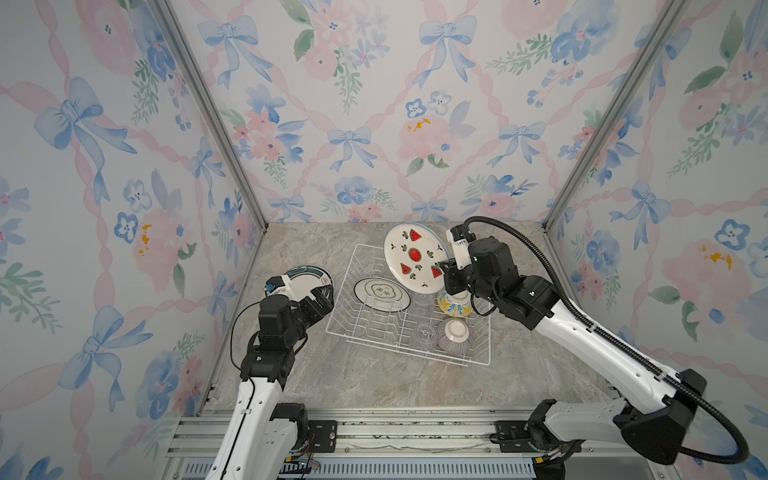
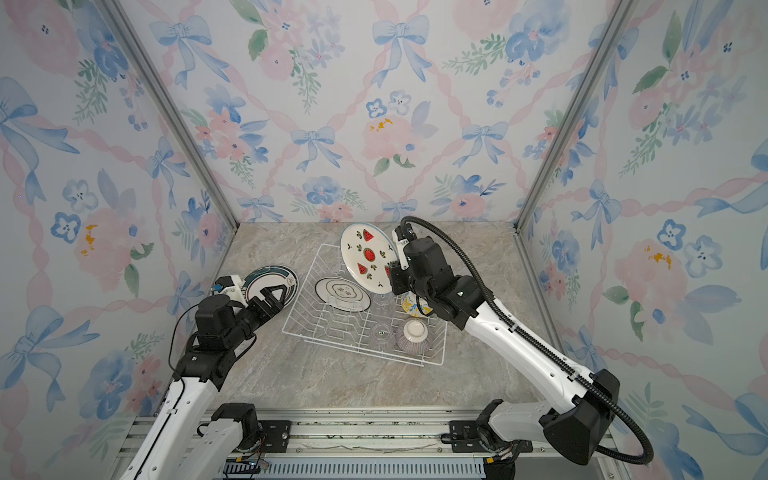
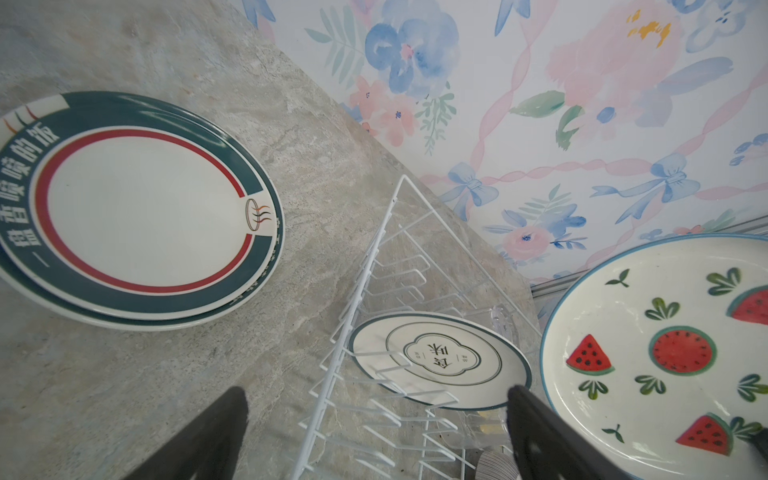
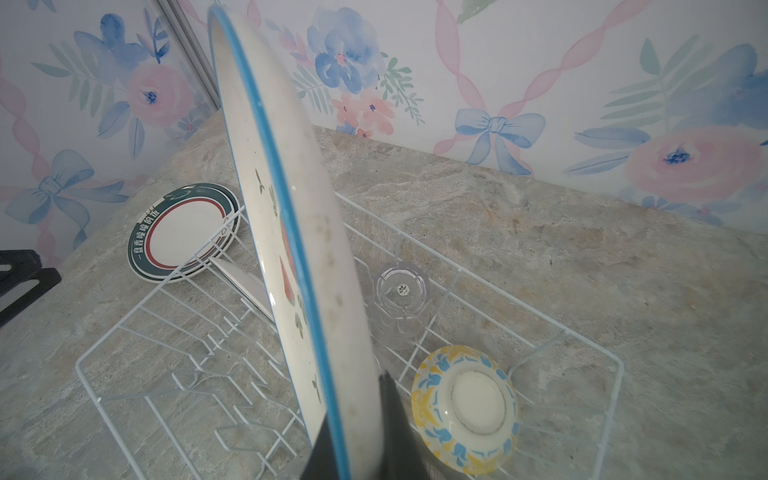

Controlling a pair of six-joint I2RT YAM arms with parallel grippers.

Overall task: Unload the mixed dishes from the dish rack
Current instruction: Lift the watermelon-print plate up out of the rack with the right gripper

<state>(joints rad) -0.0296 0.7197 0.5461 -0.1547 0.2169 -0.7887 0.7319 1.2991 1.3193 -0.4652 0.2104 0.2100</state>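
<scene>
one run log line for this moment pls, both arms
right pincer: shut on round white watermelon-print plate, lifted above white wire dish rack | left pincer: open, empty, beside green-rimmed plate stack on table

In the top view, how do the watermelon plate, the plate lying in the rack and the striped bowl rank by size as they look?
1. Watermelon plate, largest, though it is lifted toward the camera, which may enlarge it.
2. Plate in the rack.
3. Striped bowl, clearly smallest.
</scene>
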